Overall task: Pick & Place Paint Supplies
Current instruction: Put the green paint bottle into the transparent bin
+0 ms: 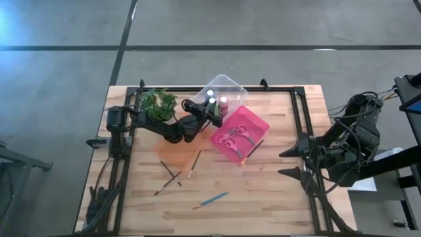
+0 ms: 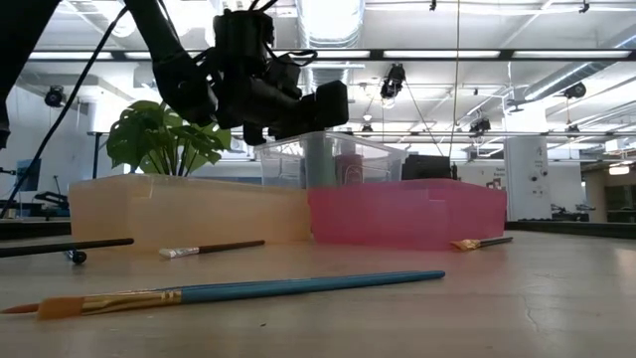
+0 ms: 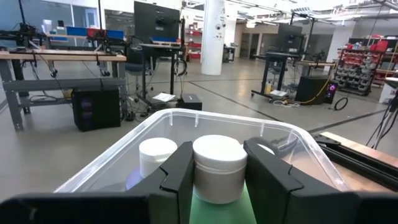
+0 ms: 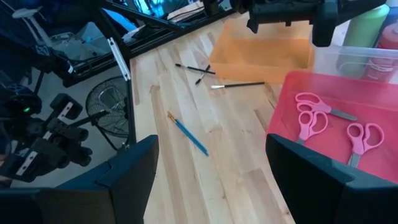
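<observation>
The worktop [image 1: 263,191] fills the centre of the high view, with three trays clustered at its upper middle: an orange tray [image 1: 177,153], a pink tray [image 1: 253,128] holding three pink-handled scissors [image 1: 235,135], and a clear tray [image 1: 227,85] at the top. The left gripper [image 3: 217,180] sits over the clear tray, its jaws closed partway on the green paint bottle [image 3: 217,171] just below its white cap; another white-capped bottle [image 3: 155,155] stands close beside it inside the tray.

The step in hand looks like setting this bottle down in the clear tray. To do it well, lower it straight and upright into the free spot, keeping off the neighbouring bottle and the tray wall, then open only once the base rests.

The right gripper [image 4: 211,171] waits at the right edge of the high view, jaws wide and empty. Thin paintbrushes [image 1: 172,179], a blue-handled one [image 1: 212,199] among them, lie at lower centre, still to be gathered.
</observation>
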Robot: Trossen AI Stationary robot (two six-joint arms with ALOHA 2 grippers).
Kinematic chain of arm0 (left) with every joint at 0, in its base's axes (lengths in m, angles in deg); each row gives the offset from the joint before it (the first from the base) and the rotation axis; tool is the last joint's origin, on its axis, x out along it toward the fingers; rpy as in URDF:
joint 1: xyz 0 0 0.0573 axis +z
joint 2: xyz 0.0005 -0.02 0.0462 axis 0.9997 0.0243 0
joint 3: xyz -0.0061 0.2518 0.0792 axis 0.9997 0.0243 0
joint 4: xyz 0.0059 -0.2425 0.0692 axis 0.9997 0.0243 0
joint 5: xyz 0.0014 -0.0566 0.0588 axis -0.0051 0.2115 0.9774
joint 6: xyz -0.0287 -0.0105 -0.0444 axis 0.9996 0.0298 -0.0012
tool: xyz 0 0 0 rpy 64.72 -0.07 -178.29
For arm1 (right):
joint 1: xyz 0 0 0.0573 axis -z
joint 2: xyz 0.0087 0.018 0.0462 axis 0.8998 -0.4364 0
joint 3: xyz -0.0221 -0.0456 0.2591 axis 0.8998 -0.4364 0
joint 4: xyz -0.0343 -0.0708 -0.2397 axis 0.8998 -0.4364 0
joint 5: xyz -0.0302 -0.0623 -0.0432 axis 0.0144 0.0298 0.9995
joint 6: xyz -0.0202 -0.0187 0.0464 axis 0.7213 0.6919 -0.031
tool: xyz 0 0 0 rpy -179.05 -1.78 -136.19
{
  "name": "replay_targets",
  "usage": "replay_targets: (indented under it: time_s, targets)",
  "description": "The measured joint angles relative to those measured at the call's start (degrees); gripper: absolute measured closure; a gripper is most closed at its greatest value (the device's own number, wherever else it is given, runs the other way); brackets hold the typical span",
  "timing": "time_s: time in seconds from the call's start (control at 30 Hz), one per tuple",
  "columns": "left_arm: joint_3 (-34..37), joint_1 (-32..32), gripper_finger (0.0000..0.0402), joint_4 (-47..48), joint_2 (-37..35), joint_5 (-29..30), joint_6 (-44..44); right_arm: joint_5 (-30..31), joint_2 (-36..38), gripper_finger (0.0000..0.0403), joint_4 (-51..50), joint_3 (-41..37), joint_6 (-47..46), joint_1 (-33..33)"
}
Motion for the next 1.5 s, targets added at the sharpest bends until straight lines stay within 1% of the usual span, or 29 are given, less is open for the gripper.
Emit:
replay_targets:
  time_s: [0.37,0.47,0.73,0.87,0.93,1.07,1.13,1.23,1.4,1.5]
  targets:
    - [0.07,0.00,0.0285,-0.65,-0.25,0.09,-1.22,0.66,0.00,0.0109,0.03,0.00,-0.07,-0.02]
    - [0.15,0.00,0.0285,-0.56,-0.86,0.26,-3.17,0.66,0.00,0.0109,0.02,0.00,0.02,-0.02]
    - [0.13,0.00,0.0285,-0.54,-3.19,0.20,-5.16,0.73,0.00,0.0109,-0.16,0.00,0.30,-0.02]
    - [0.10,-0.03,0.0285,1.05,-3.86,0.08,-4.85,0.77,0.00,0.0109,-0.22,0.00,0.35,-0.02]
    - [-0.53,-0.37,0.0285,4.25,-5.06,0.03,-3.18,0.78,0.00,0.0109,-0.20,0.00,0.35,-0.02]
    - [-3.88,-0.94,0.0285,19.53,-9.41,-0.89,0.12,0.81,0.00,0.0109,-0.20,0.00,0.38,-0.02]
    - [-4.95,-0.96,0.0285,24.51,-11.22,-2.54,1.22,0.81,0.00,0.0109,-0.24,0.00,0.51,-0.02]
    - [-5.53,-0.96,0.0285,25.78,-12.78,-3.44,1.62,0.86,0.00,0.0109,-0.26,0.00,1.07,0.00]
    - [-5.07,-1.40,0.0285,27.57,-12.80,-3.42,4.16,1.44,0.00,0.0109,-0.31,-0.13,1.45,0.00]
    - [-5.41,-2.11,0.0285,25.91,-13.62,-3.12,3.48,2.25,0.00,0.0109,-0.33,-0.15,1.77,0.00]
